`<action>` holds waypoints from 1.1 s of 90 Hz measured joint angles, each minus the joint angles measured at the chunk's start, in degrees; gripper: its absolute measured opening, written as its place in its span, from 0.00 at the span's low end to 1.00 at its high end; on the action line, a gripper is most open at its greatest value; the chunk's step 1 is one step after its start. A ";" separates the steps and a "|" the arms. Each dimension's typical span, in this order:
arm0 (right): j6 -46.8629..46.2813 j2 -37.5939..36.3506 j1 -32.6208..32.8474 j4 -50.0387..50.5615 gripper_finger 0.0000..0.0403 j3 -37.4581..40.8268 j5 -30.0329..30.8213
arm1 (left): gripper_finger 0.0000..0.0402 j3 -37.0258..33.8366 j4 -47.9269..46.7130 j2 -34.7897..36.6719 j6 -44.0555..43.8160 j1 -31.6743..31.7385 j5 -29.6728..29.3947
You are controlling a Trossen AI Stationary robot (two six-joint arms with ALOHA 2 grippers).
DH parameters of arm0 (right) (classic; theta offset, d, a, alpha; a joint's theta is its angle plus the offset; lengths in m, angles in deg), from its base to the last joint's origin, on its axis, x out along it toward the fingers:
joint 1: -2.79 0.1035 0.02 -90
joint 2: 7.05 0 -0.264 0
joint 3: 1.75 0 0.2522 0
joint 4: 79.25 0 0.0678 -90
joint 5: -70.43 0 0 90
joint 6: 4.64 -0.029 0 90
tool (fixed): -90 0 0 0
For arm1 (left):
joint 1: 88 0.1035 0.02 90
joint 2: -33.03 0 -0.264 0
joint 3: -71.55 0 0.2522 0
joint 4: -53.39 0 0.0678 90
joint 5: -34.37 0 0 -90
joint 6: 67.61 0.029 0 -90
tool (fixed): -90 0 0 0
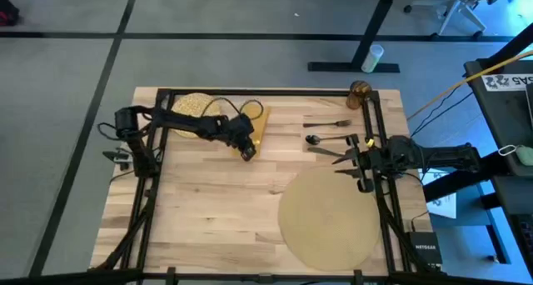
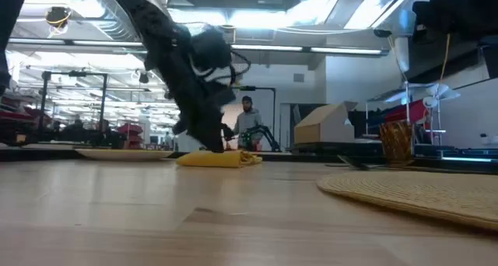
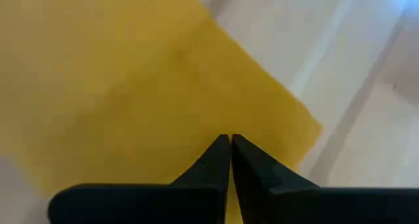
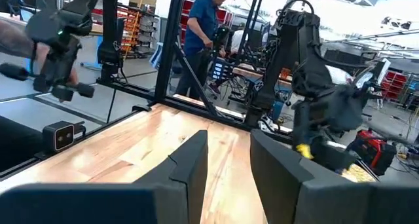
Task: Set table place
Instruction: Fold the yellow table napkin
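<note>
Left gripper (image 3: 230, 152) down on the yellow napkin (image 3: 150, 86), fingers pressed together at the cloth, seemingly pinching its edge; napkin lies at the far side of the table (image 1: 216, 202), just beside the speckled plate (image 1: 193, 104) at the far left. Right gripper (image 4: 228, 160) waits at the right rail with fingers apart, holding nothing, just above the round tan placemat (image 1: 329, 214) at the near right. Fork (image 1: 329, 123), spoon (image 1: 326, 138) and knife (image 1: 329, 152) lie in a row beyond the placemat, amber glass (image 1: 360, 91) at the far right corner; person (image 2: 247, 122) standing in the room behind.
</note>
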 joint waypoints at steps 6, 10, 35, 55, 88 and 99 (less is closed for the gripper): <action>0.00 0.00 -0.02 0.00 0.25 0.00 0.00 | 0.00 0.28 -0.18 -1.13 -0.07 -1.56 -0.21; 0.00 0.02 0.00 -0.01 0.25 0.00 0.00 | 0.00 0.34 -1.23 -1.72 -0.08 -2.60 -0.47; 0.00 0.00 -0.02 0.00 0.25 0.00 0.00 | 0.00 0.25 -9.05 -1.13 -0.30 -7.14 -1.83; 0.00 0.02 -0.01 0.02 0.25 0.00 0.00 | 0.00 0.15 -13.41 -0.05 -0.13 -10.62 -2.08; 0.00 0.01 -0.02 0.03 0.25 0.00 0.00 | 0.00 -0.54 -15.51 6.74 -7.16 -16.70 -5.35; 0.01 0.00 -0.02 0.04 0.25 0.00 -0.02 | 0.00 -0.12 -17.35 10.76 -15.50 -15.61 -11.68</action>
